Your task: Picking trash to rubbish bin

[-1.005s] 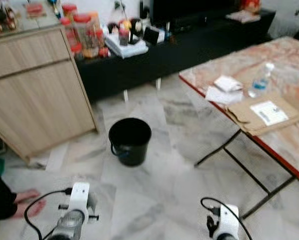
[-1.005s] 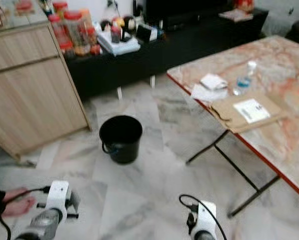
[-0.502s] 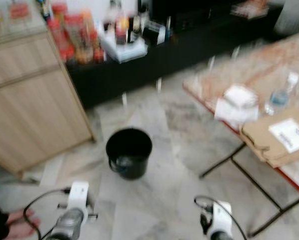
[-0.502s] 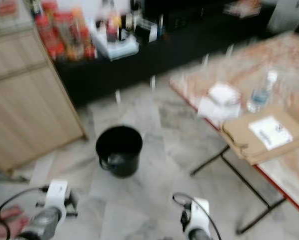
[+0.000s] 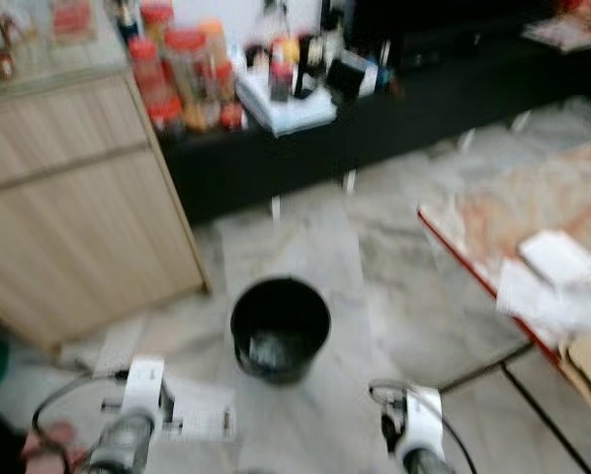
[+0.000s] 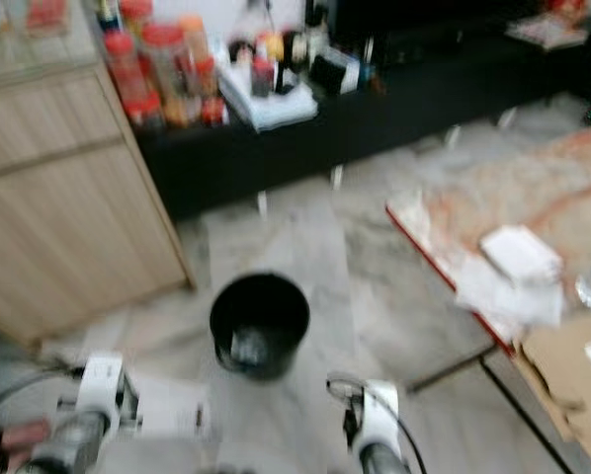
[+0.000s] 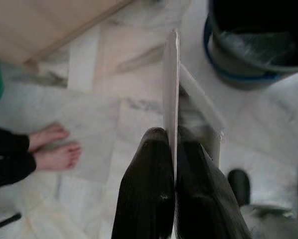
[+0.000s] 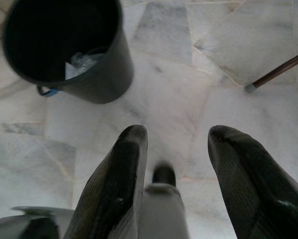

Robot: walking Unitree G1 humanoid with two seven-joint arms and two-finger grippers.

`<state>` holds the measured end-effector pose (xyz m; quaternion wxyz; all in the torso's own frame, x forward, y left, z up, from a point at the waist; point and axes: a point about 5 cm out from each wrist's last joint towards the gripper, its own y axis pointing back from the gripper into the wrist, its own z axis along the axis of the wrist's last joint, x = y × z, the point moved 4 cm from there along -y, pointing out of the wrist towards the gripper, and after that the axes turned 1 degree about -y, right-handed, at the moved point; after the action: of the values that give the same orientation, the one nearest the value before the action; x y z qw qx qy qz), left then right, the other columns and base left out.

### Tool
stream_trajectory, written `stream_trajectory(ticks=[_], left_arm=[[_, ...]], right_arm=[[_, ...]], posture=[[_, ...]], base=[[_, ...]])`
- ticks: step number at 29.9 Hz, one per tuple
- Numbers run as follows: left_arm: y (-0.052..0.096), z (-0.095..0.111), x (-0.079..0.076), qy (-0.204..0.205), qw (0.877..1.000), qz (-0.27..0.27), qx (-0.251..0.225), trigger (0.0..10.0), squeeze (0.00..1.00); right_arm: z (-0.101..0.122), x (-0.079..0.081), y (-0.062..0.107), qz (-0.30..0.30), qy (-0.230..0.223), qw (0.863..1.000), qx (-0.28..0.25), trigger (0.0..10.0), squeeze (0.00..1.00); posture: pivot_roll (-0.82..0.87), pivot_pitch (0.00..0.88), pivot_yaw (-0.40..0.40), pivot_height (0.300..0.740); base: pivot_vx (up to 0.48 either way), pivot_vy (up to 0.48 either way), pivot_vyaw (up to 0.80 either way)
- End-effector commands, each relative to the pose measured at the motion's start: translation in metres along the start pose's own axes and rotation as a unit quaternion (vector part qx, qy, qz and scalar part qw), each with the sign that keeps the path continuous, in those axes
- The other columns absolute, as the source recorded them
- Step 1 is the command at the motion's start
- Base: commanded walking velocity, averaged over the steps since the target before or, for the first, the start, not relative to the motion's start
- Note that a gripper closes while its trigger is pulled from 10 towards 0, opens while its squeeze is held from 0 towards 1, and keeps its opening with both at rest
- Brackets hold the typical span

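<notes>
Paper (image 7: 173, 84) is being pinched edge-on in the left hand (image 7: 175, 164), ready for the bin (image 5: 280, 327) ahead; right hand (image 8: 176, 169) is hanging spread, empty.

Both eye views smear on me. I can't read the jars (image 5: 182, 74) on the shelf. The table (image 5: 533, 212) runs off my right edge. The bin (image 8: 64, 47) contents are only a pale blur. A person's feet (image 7: 54, 149) are cut at the frame edge.
</notes>
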<state>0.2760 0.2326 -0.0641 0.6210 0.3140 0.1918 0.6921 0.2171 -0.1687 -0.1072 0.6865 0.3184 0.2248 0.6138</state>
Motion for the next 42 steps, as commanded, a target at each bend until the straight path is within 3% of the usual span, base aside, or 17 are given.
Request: stream_trajectory(ticks=[1, 22, 25, 29, 32, 36, 38, 42], left_arm=[[0.0, -0.003, -0.003, -0.014, 1.0, -0.008, 0.006, 10.0, 0.0], [0.0, 0.002, -0.005, -0.033, 0.999, -0.015, -0.008, 10.0, 0.0], [-0.001, 0.01, -0.006, -0.053, 0.998, -0.016, -0.023, 10.0, 0.0], [-0.003, 0.038, -0.01, -0.098, 0.992, -0.031, -0.069, 10.0, 0.0], [-0.004, 0.04, -0.01, -0.105, 0.991, -0.031, -0.072, 10.0, 0.0], [-0.003, 0.074, -0.036, -0.128, 0.979, -0.102, -0.125, 10.0, 0.0], [-0.002, 0.08, -0.044, -0.128, 0.975, -0.117, -0.135, 10.0, 0.0], [-0.002, 0.087, -0.046, -0.126, 0.975, -0.111, -0.143, 10.0, 0.0]], right_arm=[[-0.001, -0.004, 0.0, -0.005, -0.004, 1.0, 0.003, 10.0, 0.0], [-0.001, 0.001, 0.0, 0.008, 0.006, 1.0, 0.004, 10.0, 0.0], [0.0, 0.001, 0.0, 0.01, 0.007, 1.0, 0.003, 10.0, 0.0], [0.005, 0.002, -0.001, 0.017, 0.025, 1.0, -0.004, 10.0, 0.0], [0.005, 0.002, -0.001, 0.019, 0.027, 0.999, -0.005, 10.0, 0.0], [0.017, 0.006, -0.004, 0.038, 0.037, 0.998, -0.021, 10.0, 0.0], [0.02, 0.008, -0.004, 0.046, 0.038, 0.998, -0.025, 10.0, 0.0], [0.021, 0.007, -0.004, 0.046, 0.04, 0.998, -0.026, 10.0, 0.0]], posture=[[0.13, 0.135, -0.006, 0.74], [0.14, 0.14, -0.009, 0.74], [0.14, 0.141, -0.01, 0.74], [0.14, 0.14, -0.011, 0.74], [0.14, 0.14, -0.011, 0.74], [0.14, 0.141, -0.014, 0.74], [0.14, 0.141, -0.014, 0.74], [0.14, 0.14, -0.015, 0.74]], base=[[0.48, 0.0, 0.0], [0.48, 0.0, 0.0], [0.4, 0.0, 0.0], [0.0, 0.0, 0.0], [0.0, 0.0, 0.0], [0.0, 0.0, 0.0], [0.0, 0.0, 0.0], [0.0, 0.0, 0.0]])
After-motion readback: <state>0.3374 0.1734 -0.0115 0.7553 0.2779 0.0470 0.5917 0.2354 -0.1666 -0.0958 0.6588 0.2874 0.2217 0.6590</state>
